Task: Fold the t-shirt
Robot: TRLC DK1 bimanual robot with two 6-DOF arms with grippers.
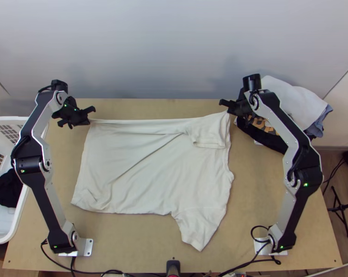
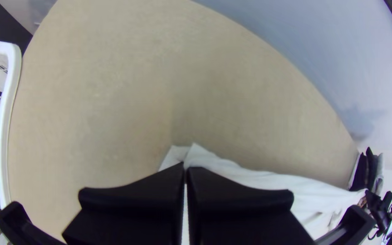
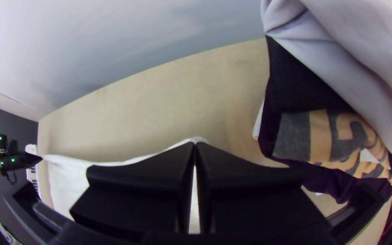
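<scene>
The t-shirt point(image 1: 155, 171) lies spread across the middle of the worktop point(image 1: 141, 244), its hem towards the left edge and one sleeve pointing at the near edge. The left gripper point(image 2: 186, 168) has its fingers closed on the far corner of the hem; the right gripper point(image 3: 195, 145) pinches the far shoulder end. Held at both ends, the far side runs nearly straight between them, probably so that it can be brought over towards the near side in one even fold. The other sleeve point(image 1: 210, 137) lies turned in on the body, likely to keep the outline tidy; slanting creases may need smoothing.

The worktop is light wood, with a pale wall point(image 1: 174, 51) beyond its far edge. A pile of clothes point(image 1: 291, 106) sits at the far right corner, a white basket point(image 1: 7, 231) beside the left edge.
</scene>
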